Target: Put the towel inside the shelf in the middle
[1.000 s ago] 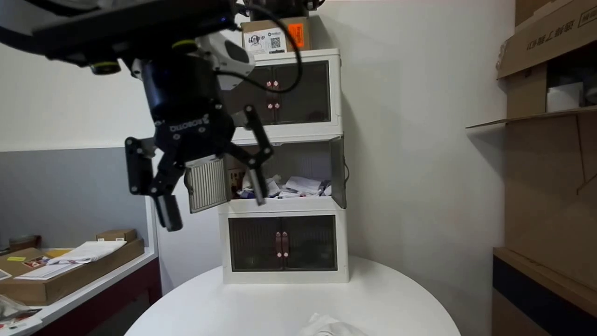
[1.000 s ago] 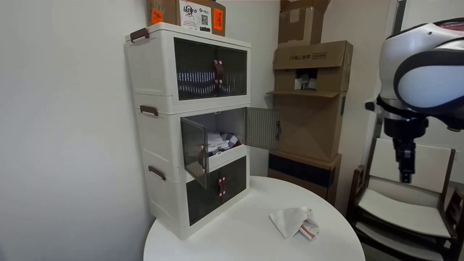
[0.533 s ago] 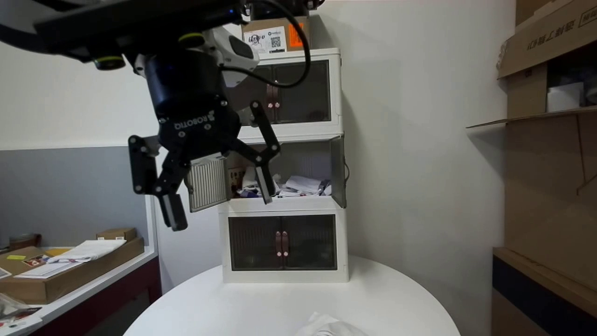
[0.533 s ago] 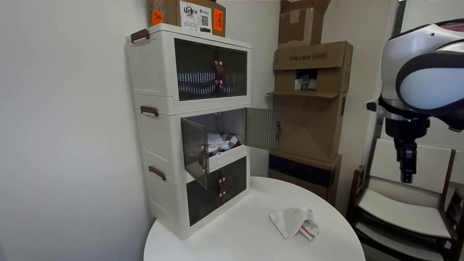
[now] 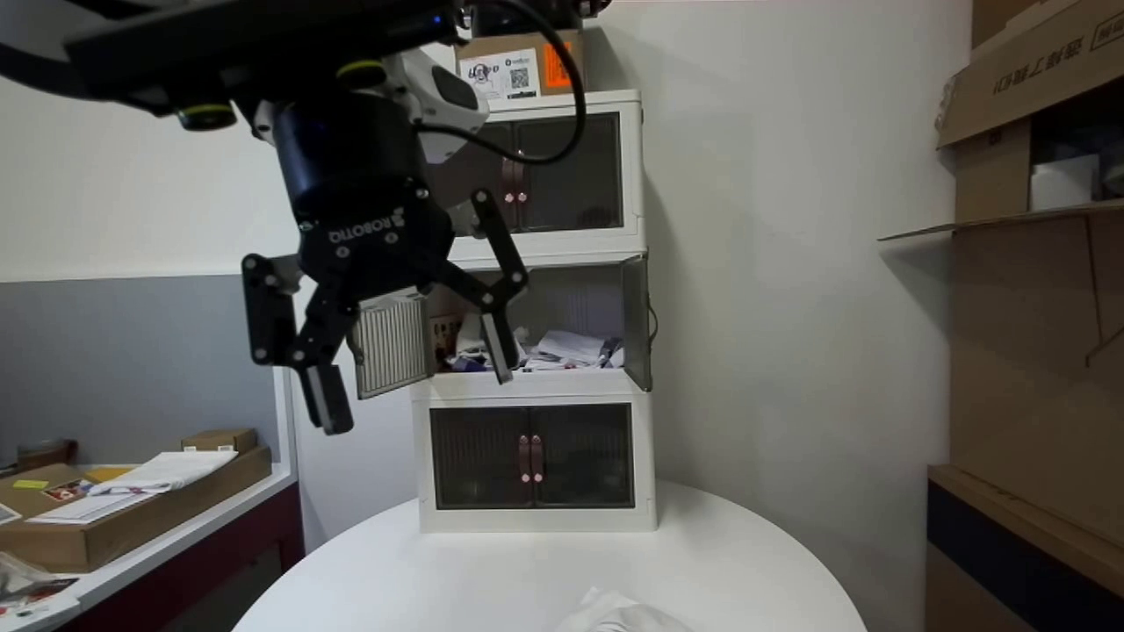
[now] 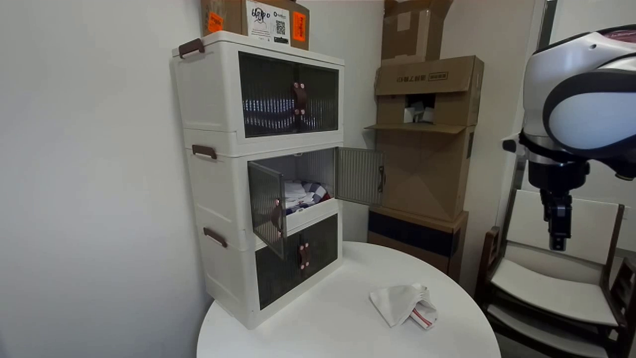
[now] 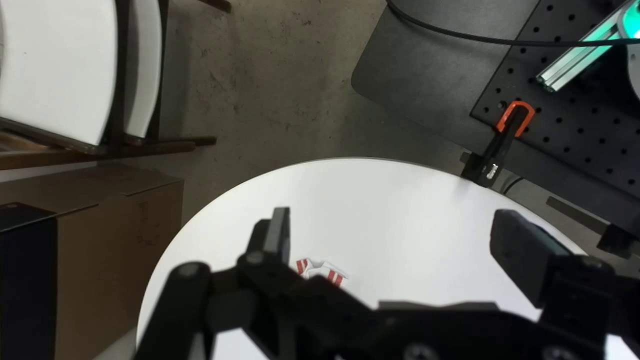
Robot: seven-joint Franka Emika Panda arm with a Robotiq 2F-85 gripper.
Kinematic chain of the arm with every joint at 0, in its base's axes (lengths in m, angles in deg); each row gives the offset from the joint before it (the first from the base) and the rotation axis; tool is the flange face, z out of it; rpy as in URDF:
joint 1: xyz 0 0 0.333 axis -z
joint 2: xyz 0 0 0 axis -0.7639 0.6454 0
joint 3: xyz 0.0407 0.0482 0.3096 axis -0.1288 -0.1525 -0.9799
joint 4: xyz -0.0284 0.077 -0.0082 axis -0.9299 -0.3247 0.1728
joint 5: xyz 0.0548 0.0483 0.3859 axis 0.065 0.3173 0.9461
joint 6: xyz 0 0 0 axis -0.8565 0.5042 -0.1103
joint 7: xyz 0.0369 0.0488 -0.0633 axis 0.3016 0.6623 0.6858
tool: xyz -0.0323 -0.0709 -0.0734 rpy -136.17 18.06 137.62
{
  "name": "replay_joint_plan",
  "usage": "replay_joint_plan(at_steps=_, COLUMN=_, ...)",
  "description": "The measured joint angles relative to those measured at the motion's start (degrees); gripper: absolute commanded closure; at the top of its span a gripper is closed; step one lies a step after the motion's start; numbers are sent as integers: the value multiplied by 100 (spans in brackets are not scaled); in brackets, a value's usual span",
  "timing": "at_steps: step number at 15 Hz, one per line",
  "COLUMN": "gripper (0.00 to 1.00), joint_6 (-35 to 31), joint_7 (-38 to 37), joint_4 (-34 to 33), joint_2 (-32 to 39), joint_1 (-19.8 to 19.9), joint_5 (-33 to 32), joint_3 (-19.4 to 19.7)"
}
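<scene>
The white towel (image 6: pixel 397 304), with red stripes, lies crumpled on the round table. Only its top shows at the bottom of an exterior view (image 5: pixel 622 616); in the wrist view my left finger linkage covers part of the towel (image 7: pixel 324 271). The middle shelf (image 6: pixel 318 211) of the white cabinet has both doors swung outward, a ribbed door (image 6: pixel 358 175) and a nearer door (image 6: pixel 264 191). Folded cloths (image 5: pixel 566 348) lie inside it. My gripper (image 5: pixel 416 397) hangs high in the air, apart from towel and cabinet. Its fingers are wide apart with nothing between them (image 7: pixel 392 227).
Closed dark-fronted compartments sit above (image 6: pixel 268 94) and below (image 6: pixel 280 276) the middle shelf. Cardboard boxes (image 6: pixel 422 171) are stacked beside the cabinet, and a chair (image 6: pixel 556 293) stands past the round table (image 6: pixel 343 318). A black clamp (image 7: pixel 485 167) is near the table edge.
My arm and gripper moved slightly to the right in both exterior views, then held still over the last half second. Towel and doors have not moved.
</scene>
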Motion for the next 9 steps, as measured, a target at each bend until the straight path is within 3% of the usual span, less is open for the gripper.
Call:
replay_joint_plan(at_steps=2, gripper=0, joint_6=-243, joint_7=-18, joint_4=-9, joint_2=-19, joint_1=0, joint_5=-38, joint_3=1)
replay_joint_plan(at_steps=4, gripper=0, joint_6=-901, joint_7=-225, joint_4=-17, joint_2=-9, joint_1=-1, joint_5=-74, joint_3=2)
replay_joint_plan(at_steps=9, gripper=0, joint_6=-2804, joint_7=-1673, joint_4=58, joint_2=568, joint_1=33, joint_5=-303, joint_3=118)
